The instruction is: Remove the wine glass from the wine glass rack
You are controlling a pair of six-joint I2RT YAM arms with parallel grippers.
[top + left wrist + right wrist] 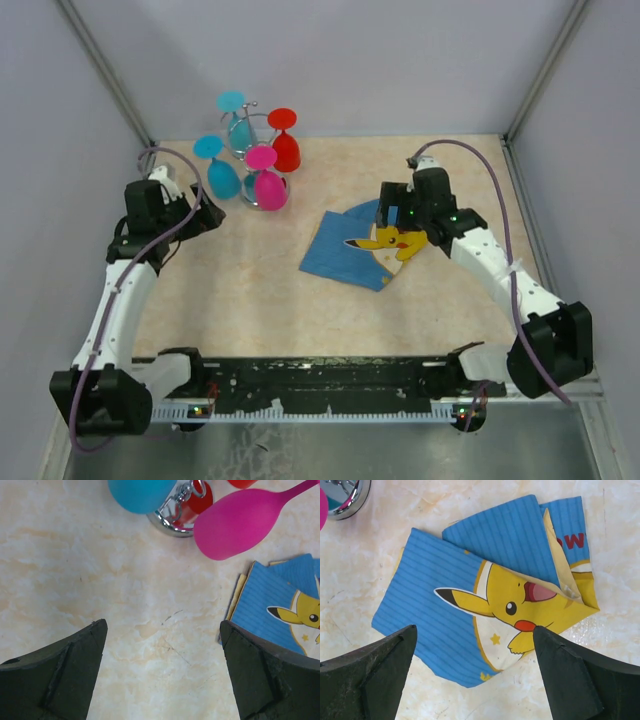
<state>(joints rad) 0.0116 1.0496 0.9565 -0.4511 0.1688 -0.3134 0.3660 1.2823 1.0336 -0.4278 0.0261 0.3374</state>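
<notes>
1. My left pincer [211, 213] [162, 627] is released: its two dark fingers [65, 675] stand wide apart with only bare table [250, 310] [100, 570] between them.
2. It hovers near the wine glass rack [254, 117] [170, 522], on that rack's left and nearer side, and touches nothing.
3. The rack stands at the far left of the table. Its shiny round base also shows in the top left corner of my right wrist view [345, 500].
4. Four glasses hang from the rack's wire arms, bowls down and feet up.
5. The pink wine glass [269, 187] [235, 527] hangs on the nearest side, with its bowl just beside the rack's base.
6. The near blue wine glass [222, 177] [140, 492] hangs on the left, closest to my left pincer.
7. The far blue wine glass [239, 132] hangs at the back, and the red wine glass [287, 152] [200, 500] on the right.
8. I cannot tell whether any bowl touches the table.
9. My right pincer [386, 219] [474, 630] is released too, fingers [375, 675] spread and grasping nothing.
10. It hangs over a folded blue cloth [335, 258] [435, 595] [270, 605] printed with a yellow cartoon figure, lying near the middle of the table, well apart from the rack.
11. One corner of the cloth is turned over and shows a yellow underside.
</notes>
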